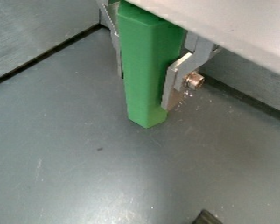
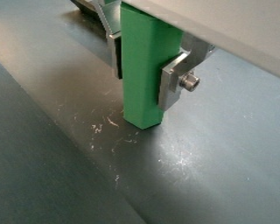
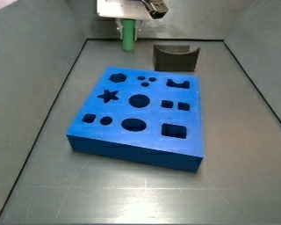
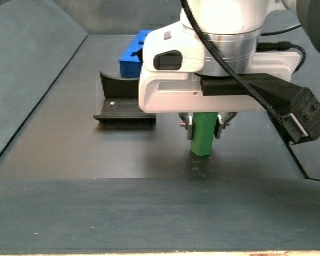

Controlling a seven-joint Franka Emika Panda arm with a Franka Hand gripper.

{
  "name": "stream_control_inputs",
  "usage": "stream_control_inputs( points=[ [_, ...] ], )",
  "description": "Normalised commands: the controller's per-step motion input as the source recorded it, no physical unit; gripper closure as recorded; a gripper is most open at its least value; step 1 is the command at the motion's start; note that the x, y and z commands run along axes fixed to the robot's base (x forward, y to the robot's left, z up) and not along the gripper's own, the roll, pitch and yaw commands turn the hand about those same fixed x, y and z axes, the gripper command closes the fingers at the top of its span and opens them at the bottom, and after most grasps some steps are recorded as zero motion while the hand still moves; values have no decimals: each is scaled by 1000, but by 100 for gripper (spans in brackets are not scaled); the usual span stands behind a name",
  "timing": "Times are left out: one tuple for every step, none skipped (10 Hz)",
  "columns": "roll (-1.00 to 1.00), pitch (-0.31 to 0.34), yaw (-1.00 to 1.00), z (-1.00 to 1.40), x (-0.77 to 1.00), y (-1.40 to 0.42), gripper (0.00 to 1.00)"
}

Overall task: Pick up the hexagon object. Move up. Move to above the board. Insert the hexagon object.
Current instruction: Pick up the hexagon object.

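Observation:
The hexagon object [image 1: 149, 74] is a tall bright green peg standing upright between my gripper's [image 1: 146, 87] silver fingers [image 1: 178, 80], which are shut on its upper part. The other wrist view shows the same grip on the peg [image 2: 146, 79] by the gripper [image 2: 145, 83]. The peg's lower end is at or just above the grey floor; I cannot tell whether it touches. In a side view the gripper [image 3: 129, 28] holds the peg [image 3: 127, 39] at the far end of the tray, beyond the blue board [image 3: 108, 132]. From the opposite side, peg [image 4: 200, 138], gripper [image 4: 203, 125] and board [image 4: 131, 58] all show.
The dark fixture [image 3: 175, 58] stands on the floor between the peg and the board's far right corner, and it also shows in the opposite side view as the fixture [image 4: 123, 108]. Grey tray walls [image 3: 61, 79] rise on both sides. The floor below the peg is scratched [image 2: 108, 131].

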Motion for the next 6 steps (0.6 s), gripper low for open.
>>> stream_control_inputs(
  points=[
    [0,0,0,0,0,0,100],
    [0,0,0,0,0,0,100],
    [0,0,0,0,0,0,100],
    [0,0,0,0,0,0,100],
    [0,0,0,0,0,0,100],
    [0,0,0,0,0,0,100]
  ],
)
